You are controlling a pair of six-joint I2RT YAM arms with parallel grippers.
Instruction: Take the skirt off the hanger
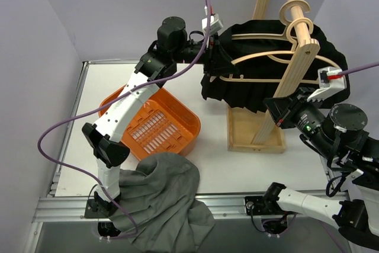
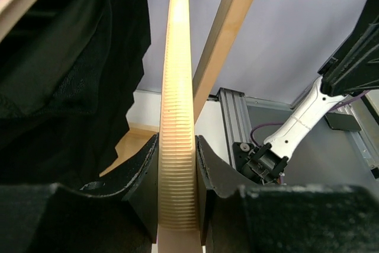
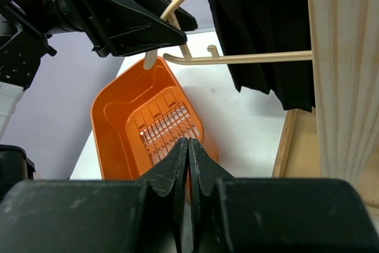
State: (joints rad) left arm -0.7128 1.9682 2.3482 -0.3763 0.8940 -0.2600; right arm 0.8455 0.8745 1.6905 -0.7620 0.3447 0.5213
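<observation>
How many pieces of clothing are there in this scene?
2. A black skirt hangs on the hanger at the wooden rack; a grey garment lies heaped over the table's near edge. More could hide beneath it.

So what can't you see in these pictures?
- Top view: how the skirt is fastened to the hanger. Black folds cover it.
- Top view: part of the basket. The left arm crosses it.
- Right wrist view: the basket's near end. The shut right gripper blocks it.
- Left wrist view: the left gripper clamps the hanger, but the picture edges cut off both ends of the hanger.
</observation>
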